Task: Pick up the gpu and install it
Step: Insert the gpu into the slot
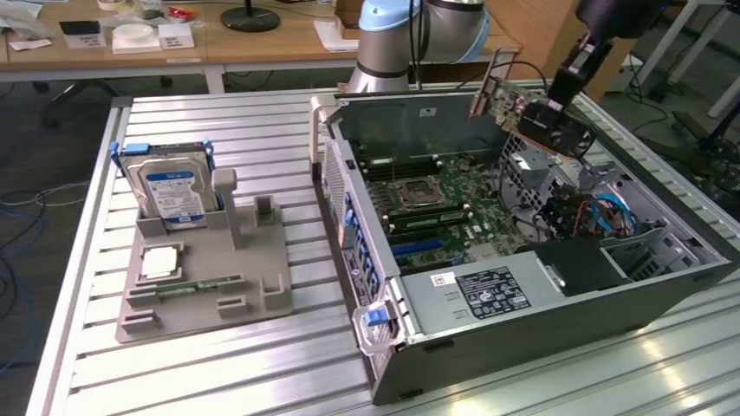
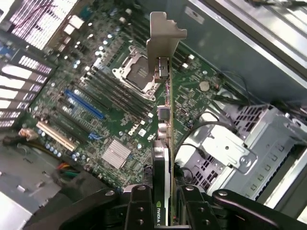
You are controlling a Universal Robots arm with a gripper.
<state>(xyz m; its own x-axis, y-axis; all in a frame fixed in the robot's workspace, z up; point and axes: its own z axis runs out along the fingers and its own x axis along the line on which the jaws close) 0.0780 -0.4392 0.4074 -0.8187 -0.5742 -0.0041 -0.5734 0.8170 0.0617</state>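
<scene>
I had the gripper closed partway, both fingers clamped on the gpu at its cooler end, with the silver bracket pointing away. The gpu hung edge-on in the air above the open computer case, above the motherboard, not seated in any slot. The hard drive stood in the grey holder, well apart at the exterior view's left.

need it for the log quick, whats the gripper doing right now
gripper: closed on the gpu, holding it above the motherboard of the open computer case.
</scene>
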